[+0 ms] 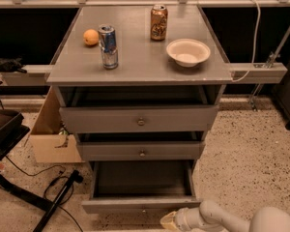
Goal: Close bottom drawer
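The grey cabinet's bottom drawer [141,205] stands pulled out, and its empty inside [142,178] shows. Its slim front panel is near the lower edge of the view, with the small knob just at its lower rim. The middle drawer [142,152] and the top drawer [140,120] above it each stick out a little. My gripper [170,221] is at the bottom of the view, on the end of the white arm [217,219], just below and in front of the right part of the bottom drawer's front panel.
On the cabinet top [140,62] stand an orange [91,36], a blue can [108,46], a brown can [158,22] and a white bowl [188,51]. A cardboard box [50,139] and black cables [58,187] lie to the left. A black stand [5,134] is at far left.
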`<state>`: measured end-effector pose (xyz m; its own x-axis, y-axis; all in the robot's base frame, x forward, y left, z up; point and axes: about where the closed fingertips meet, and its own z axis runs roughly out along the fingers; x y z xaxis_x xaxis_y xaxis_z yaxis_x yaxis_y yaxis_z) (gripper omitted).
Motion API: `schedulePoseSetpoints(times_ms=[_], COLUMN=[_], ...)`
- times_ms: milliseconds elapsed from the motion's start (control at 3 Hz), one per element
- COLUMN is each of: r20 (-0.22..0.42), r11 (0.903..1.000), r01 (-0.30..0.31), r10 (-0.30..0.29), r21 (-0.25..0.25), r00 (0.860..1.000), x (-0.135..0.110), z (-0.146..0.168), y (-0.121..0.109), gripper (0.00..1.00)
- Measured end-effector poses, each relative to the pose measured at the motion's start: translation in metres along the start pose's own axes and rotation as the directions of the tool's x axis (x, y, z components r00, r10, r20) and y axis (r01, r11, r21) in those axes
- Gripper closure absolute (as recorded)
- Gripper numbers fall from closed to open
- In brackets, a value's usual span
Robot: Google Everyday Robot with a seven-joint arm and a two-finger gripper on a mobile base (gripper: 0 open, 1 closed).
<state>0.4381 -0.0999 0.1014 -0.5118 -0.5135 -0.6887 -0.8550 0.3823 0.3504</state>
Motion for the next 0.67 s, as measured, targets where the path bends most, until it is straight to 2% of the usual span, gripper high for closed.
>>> schedulePoseSetpoints(times_ms=[667], r20=[0.058], r11=[0.9961], r01=[0.077], r10=[-0.079], r21=[0.045], r00=[0.995], x=[-0.067], z=[-0.022], y=[-0.051], gripper=[1.00])
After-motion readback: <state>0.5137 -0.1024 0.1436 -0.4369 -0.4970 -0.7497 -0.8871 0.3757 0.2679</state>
